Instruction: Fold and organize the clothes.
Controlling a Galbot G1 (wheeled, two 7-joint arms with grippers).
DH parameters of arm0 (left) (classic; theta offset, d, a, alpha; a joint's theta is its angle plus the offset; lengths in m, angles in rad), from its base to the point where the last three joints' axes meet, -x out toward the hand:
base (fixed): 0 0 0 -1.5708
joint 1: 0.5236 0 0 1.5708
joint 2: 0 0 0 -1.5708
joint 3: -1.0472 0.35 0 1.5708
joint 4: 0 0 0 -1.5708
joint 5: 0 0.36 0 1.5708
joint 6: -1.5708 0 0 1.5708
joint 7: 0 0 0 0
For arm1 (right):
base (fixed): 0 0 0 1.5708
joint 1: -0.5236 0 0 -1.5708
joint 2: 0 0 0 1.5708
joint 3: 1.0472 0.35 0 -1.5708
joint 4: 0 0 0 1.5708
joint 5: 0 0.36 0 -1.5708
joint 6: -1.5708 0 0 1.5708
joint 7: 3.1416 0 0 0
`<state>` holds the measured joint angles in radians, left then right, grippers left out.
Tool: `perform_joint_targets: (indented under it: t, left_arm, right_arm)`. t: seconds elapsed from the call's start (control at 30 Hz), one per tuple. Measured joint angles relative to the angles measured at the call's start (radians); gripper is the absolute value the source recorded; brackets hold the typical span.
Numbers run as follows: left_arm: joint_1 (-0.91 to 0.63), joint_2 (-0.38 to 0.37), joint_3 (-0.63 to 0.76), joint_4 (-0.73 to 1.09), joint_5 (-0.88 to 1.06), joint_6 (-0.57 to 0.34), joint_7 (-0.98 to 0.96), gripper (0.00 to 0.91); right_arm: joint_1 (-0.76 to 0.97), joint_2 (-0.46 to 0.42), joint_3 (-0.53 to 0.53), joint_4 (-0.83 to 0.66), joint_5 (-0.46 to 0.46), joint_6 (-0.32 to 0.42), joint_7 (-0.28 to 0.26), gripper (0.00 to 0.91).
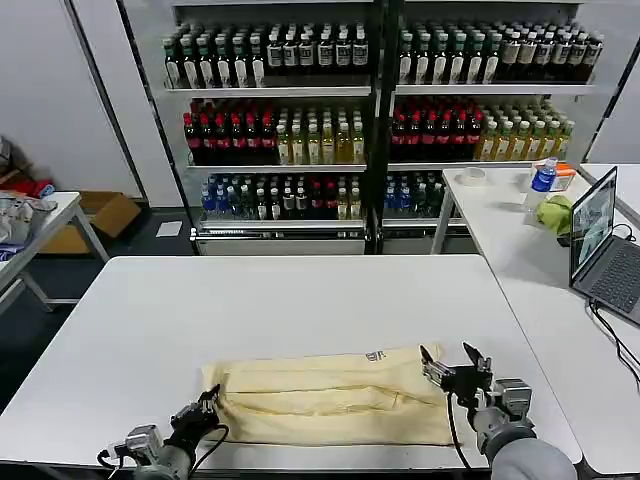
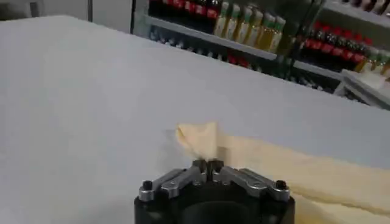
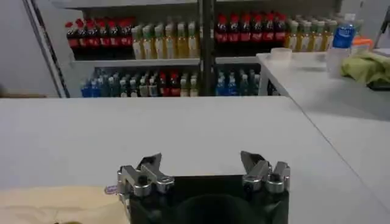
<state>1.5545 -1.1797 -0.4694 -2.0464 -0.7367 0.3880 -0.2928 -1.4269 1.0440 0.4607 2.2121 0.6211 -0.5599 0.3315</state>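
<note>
The garment (image 1: 335,397) lies along the table's (image 1: 200,310) near edge. The left gripper (image 1: 203,410) sits at its left end, the right gripper (image 1: 452,368) at its right end. Bottle shelves (image 1: 370,110) stand behind the table.

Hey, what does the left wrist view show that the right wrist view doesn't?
Left wrist view alone: the left gripper, jaws shut on a corner of the cream garment, which it holds raised off the table.

Right wrist view alone: the right gripper, jaws open and empty, the garment's edge beside it, and on the side table a blue-capped bottle and a green cloth.

Both: the cream garment, the white table and the drink shelves behind.
</note>
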Motion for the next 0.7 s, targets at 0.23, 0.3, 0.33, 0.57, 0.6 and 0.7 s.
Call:
perform_joint_targets:
  t: [0.23, 0.3, 0.33, 0.57, 0.6, 0.7]
  left_arm:
    - [-0.01, 0.028, -0.073, -0.018, -0.089, 0.018, -0.013, 0.01]
    - [-0.012, 0.048, -0.109, -0.018, -0.121, 0.023, -0.014, 0.02]
    - [-0.012, 0.058, -0.127, -0.017, -0.137, 0.025, -0.013, 0.02]
    - [-0.031, 0.146, -0.269, 0.009, -0.257, 0.046, -0.011, 0.02]
    - [-0.035, 0.159, -0.288, 0.016, -0.272, 0.048, -0.009, 0.02]
    - [-0.046, 0.199, -0.343, 0.042, -0.314, 0.053, -0.001, 0.01]
  right_arm:
    - [-0.001, -0.003, 0.014, 0.002, 0.013, 0.0, 0.001, 0.907]
    - [-0.001, -0.001, 0.017, 0.002, 0.017, 0.002, 0.0, 0.907]
    - [0.0, 0.0, 0.019, 0.002, 0.018, 0.003, 0.0, 0.907]
    - [0.009, -0.007, 0.024, -0.002, 0.029, 0.008, -0.002, 0.907]
    - [0.011, -0.009, 0.025, -0.003, 0.031, 0.009, -0.003, 0.907]
    - [0.013, -0.015, 0.03, -0.007, 0.034, 0.012, -0.005, 0.907]
